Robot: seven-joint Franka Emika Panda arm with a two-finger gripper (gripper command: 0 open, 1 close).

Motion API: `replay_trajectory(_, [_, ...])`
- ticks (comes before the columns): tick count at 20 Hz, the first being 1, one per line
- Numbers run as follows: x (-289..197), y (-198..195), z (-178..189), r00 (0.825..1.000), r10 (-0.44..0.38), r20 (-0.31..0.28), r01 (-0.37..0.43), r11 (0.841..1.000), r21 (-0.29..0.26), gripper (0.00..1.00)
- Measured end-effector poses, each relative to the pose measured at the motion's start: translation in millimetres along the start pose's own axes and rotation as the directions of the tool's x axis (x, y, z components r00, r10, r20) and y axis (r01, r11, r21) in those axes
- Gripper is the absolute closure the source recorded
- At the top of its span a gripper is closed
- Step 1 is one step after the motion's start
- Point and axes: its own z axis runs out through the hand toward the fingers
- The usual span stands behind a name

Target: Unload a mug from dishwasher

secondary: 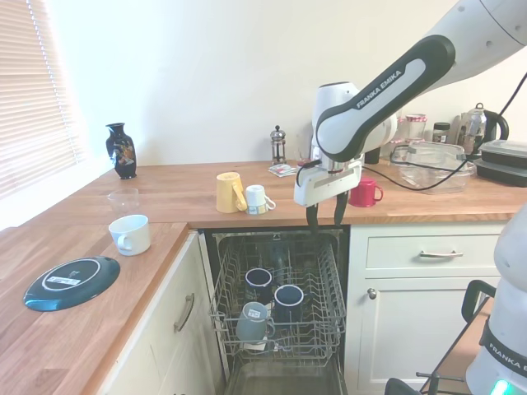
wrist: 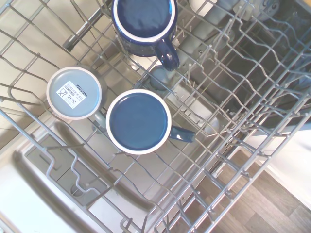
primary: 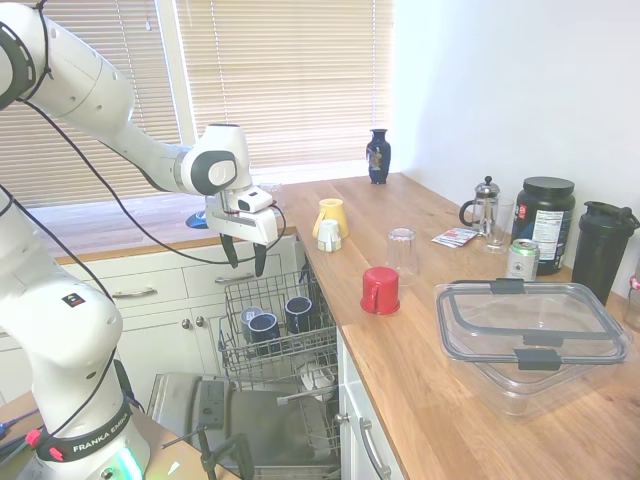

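I am viewing the dishwasher (secondary: 276, 317) with its upper wire rack (primary: 275, 345) pulled out and three mugs sitting upside down in it. The mug (wrist: 139, 121) nearest the wrist camera's centre is lying near a second navy mug (wrist: 144, 22) and a grey-based mug (wrist: 74, 92), none touching. The gripper (secondary: 326, 216) is hovering above the rack, higher than the edge of the surface (primary: 420, 370); its fingers are standing partly open and holding nothing. Open room is showing around the mugs toward the rack's empty tines. The wrist view and the second exterior view are showing the label on the grey base; only the exterior views are showing the yellow mug (primary: 331, 216) and red cup (primary: 380, 290) on the surface.
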Motion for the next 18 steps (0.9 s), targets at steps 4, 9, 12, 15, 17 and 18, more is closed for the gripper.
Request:
replay_trajectory(4, [6,3,-2,1.0,-0.023,-0.007,0.023,1.0,0.001,0.0])
replay_trajectory(9, [4,0,0,0.995,-0.096,-0.013,0.096,0.995,-0.01,0.0])
replay_trajectory(12, [-4,-12,15,0.987,-0.158,-0.028,0.158,0.987,-0.032,0.0])
replay_trajectory(15, [-3,-20,43,0.975,-0.217,-0.044,0.214,0.975,-0.058,0.0])
replay_trajectory(17, [0,-24,63,0.968,-0.248,-0.048,0.245,0.967,-0.072,0.0])
replay_trajectory(18, [1,-26,73,0.965,-0.26,-0.045,0.256,0.964,-0.076,0.0])
